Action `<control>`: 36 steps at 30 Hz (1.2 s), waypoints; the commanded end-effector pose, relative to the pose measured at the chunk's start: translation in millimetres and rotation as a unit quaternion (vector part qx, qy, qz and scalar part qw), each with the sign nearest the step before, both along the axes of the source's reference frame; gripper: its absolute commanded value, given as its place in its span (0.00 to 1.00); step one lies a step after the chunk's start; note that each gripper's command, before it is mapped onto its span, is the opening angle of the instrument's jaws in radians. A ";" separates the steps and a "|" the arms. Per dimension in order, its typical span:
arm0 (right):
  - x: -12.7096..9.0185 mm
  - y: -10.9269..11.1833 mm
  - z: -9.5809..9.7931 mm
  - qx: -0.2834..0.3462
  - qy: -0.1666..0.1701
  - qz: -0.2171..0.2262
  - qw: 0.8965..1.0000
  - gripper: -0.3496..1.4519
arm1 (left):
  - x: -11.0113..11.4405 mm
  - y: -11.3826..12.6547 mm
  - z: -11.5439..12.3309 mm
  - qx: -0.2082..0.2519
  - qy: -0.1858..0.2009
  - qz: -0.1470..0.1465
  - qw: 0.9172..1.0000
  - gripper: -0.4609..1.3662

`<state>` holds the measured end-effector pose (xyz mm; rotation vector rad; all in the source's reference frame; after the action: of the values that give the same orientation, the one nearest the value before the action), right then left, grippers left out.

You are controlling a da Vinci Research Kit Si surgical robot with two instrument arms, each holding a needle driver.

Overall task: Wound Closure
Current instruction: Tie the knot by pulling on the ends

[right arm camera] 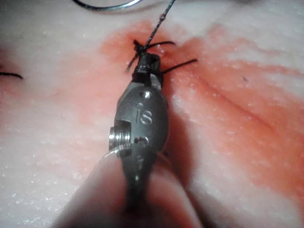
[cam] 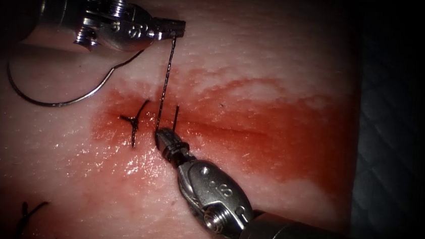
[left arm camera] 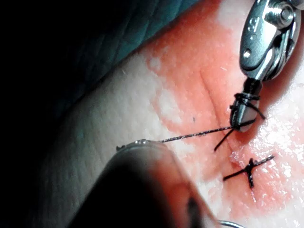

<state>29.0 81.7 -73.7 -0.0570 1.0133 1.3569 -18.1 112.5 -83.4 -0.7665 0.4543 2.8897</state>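
Your right pincer (cam: pixel 163 140) sat at the cut (cam: pixel 252 134), thread (cam: pixel 165 80) wound round its closed tip. Your left pincer (cam: pixel 171 28) clamped that taut, fine, probably slippery thread. Off-tissue, the stiff needle (cam: pixel 52 103) lay left.

Left tool (cam: pixel 176 28) at upper left, needle (cam: pixel 57 97) below it; thread (cam: pixel 165 80) runs down to right tool (cam: pixel 163 140) at the cut (cam: pixel 232 131).
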 end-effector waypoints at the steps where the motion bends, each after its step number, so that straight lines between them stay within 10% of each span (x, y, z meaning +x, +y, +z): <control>1: 0.0 -0.1 -0.1 0.002 -0.003 0.001 1.000 0.00 | -0.1 0.4 0.1 0.001 -0.001 0.003 1.000 0.06; 36: 1.1 -6.9 -2.3 0.059 0.009 0.040 0.997 0.00 | -0.2 7.9 -2.1 -0.072 0.004 -0.053 0.996 0.06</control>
<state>30.0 74.8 -76.0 0.0040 0.9517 1.4879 -18.4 120.5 -85.6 -0.7253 0.6965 2.7872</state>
